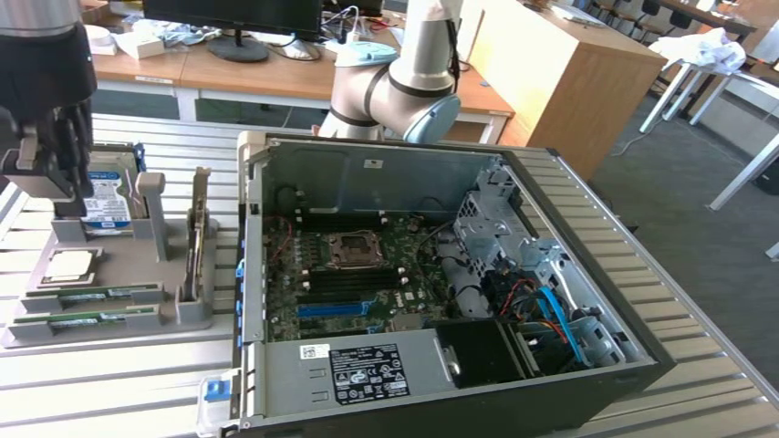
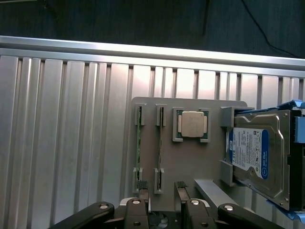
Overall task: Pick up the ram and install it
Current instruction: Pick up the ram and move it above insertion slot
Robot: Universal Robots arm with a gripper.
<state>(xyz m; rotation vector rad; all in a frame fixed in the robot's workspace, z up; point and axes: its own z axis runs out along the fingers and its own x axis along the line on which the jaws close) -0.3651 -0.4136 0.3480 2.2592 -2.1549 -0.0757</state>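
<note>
The open computer case takes up the near ground of the exterior view from six to three o'clock, with its labelled power supply closest. At nine o'clock from the case, a grey holder sits on the ribbed aluminium table. Two green boards stand on edge in cradles along the holder's near edge: the nearer ram stick and, just behind it, the second ram stick. Farther back in the holder rests the silver processor. The hard drive with its blue-white label is at twelve o'clock from the processor, and a circuit card stands upright at three o'clock from it. The gripper hangs above the holder at ten o'clock of the view, its fingers partly open and touching none of the parts. Inside the case the motherboard lies flat. Beyond it, at twelve o'clock, the arm's base rises in front of wooden desks.
</note>
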